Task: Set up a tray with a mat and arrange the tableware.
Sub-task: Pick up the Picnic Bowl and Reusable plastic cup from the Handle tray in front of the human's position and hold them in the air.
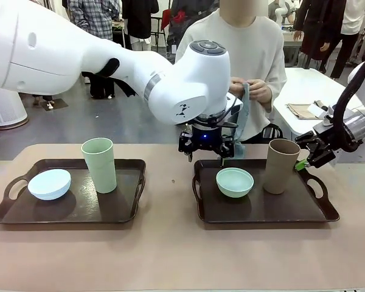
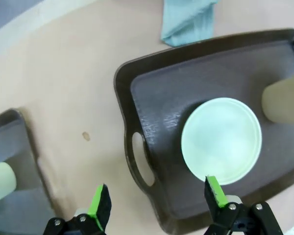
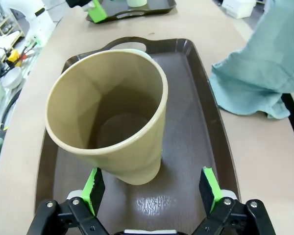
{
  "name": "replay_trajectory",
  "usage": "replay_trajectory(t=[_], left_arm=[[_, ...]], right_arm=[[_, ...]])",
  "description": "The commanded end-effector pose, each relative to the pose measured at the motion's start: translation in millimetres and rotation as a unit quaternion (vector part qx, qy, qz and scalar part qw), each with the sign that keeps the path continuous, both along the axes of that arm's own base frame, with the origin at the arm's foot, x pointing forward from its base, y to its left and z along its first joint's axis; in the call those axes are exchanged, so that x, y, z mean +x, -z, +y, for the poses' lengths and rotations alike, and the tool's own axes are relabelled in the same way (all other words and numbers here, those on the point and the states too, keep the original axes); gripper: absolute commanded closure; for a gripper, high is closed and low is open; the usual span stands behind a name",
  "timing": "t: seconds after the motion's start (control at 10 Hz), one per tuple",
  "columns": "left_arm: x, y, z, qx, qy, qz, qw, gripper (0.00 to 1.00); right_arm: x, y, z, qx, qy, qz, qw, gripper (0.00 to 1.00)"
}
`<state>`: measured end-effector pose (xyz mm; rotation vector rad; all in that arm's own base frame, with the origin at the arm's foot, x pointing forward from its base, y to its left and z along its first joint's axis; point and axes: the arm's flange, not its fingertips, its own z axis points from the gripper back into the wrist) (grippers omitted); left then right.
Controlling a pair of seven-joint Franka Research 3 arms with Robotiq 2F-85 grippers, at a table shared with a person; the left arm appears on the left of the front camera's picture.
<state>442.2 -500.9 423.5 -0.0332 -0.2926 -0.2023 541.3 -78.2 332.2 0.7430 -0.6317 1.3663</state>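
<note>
Robotics lab hall: white arm [image 1: 109, 61] at a tan table [image 1: 170, 249], onlookers [image 1: 97, 18] and another worktable [image 1: 304, 85] behind.

No legible text or numbers, small dark emblem [image 1: 184, 110] on the left arm [image 1: 67, 52]

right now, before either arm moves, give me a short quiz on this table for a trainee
1. True or false: the brown cup and the mint bowl stand on the same tray.
2. What does the person hold at the far edge? A a cloth; B a spoon; C a plate.
3. Fill in: the left gripper, near the mint bowl, has its jaws ____.
Key: 1 true; 2 A; 3 open.
</note>
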Motion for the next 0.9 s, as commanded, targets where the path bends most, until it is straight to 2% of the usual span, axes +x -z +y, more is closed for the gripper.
replay_trajectory(t=[0.0,0.3,0.5,0.8], left_arm=[[18,2,-7,0.017,-0.030,0.017,0.999,0.00],[48,14,2,0.006,-0.065,0.035,0.997,0.00],[49,19,0,-0.005,-0.074,0.050,0.996,0.00],[32,21,-11,-0.017,-0.050,0.063,0.997,0.00]], right_arm=[[3,9,6,0.011,-0.022,0.005,1.000,0.00],[1,12,18,0.009,-0.040,0.006,0.999,0.00],[3,13,27,0.013,-0.051,0.008,0.999,0.00],[4,18,40,0.009,-0.061,0.009,0.998,0.00]])
